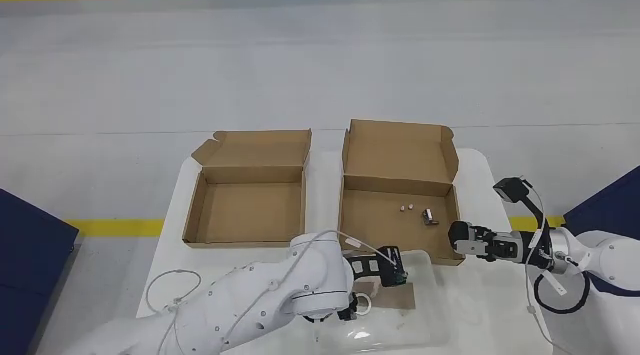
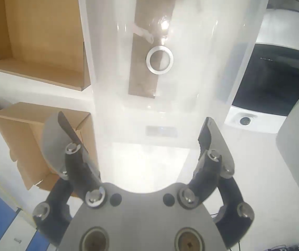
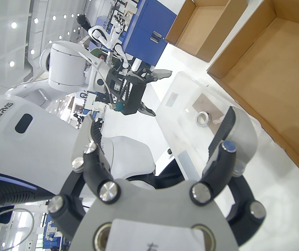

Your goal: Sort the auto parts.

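Note:
A metal ring [image 2: 159, 60] and a small white clip [image 2: 143, 33] lie in the clear plastic bin [image 2: 243, 53] at the table's front. My left gripper [image 2: 136, 129] hangs open just above one end of that bin [image 1: 430, 330], nothing between its fingers; from above it [image 1: 392, 267] sits at the bin's left end. My right gripper [image 3: 161, 121] is open and empty, held near the front right corner of the right cardboard box [image 1: 400, 170], where it shows [image 1: 458, 237] from above. Three small parts [image 1: 430, 217] lie in that box. The ring [image 3: 202, 118] also shows past the right fingers.
The left cardboard box [image 1: 245, 213] stands open with a bare floor, beside the right one. Both boxes sit at the back of the white table [image 1: 175, 255]. A brown patch [image 2: 144, 79] lies under the bin. Blue cabinets [image 3: 149, 35] stand off to the side.

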`<state>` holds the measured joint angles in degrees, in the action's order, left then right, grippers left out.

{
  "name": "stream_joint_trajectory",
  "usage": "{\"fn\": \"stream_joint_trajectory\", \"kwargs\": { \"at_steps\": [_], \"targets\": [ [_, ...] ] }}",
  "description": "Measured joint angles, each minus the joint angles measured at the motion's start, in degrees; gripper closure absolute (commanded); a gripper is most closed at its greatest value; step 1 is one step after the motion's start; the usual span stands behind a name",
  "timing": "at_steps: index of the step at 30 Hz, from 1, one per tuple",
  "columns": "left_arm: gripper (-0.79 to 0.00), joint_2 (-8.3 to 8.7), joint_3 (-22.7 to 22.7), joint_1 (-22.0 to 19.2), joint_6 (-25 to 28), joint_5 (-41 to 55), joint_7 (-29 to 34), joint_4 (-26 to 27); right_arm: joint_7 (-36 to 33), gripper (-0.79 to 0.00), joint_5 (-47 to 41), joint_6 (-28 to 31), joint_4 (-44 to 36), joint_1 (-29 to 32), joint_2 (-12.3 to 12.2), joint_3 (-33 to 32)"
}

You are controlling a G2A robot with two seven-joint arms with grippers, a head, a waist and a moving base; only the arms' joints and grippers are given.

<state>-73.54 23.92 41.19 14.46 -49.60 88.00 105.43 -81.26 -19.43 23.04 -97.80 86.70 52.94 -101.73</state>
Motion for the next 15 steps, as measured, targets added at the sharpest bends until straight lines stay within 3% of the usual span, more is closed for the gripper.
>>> {"fn": "stream_joint_trajectory", "kwargs": {
  "at_steps": [7,15],
  "targets": [
    [-0.785,-0.01,-1.1,1.7,1.2,-1.2,-2.0,0.0,0.0,-0.785,0.0,0.0,0.0,0.0,0.0,0.0],
    [-0.785,-3.23,-5.2,-0.1,2.7,1.2,-4.3,-6.8,0.0,-0.785,0.0,0.0,0.0,0.0,0.0,0.0]
  ]
}}
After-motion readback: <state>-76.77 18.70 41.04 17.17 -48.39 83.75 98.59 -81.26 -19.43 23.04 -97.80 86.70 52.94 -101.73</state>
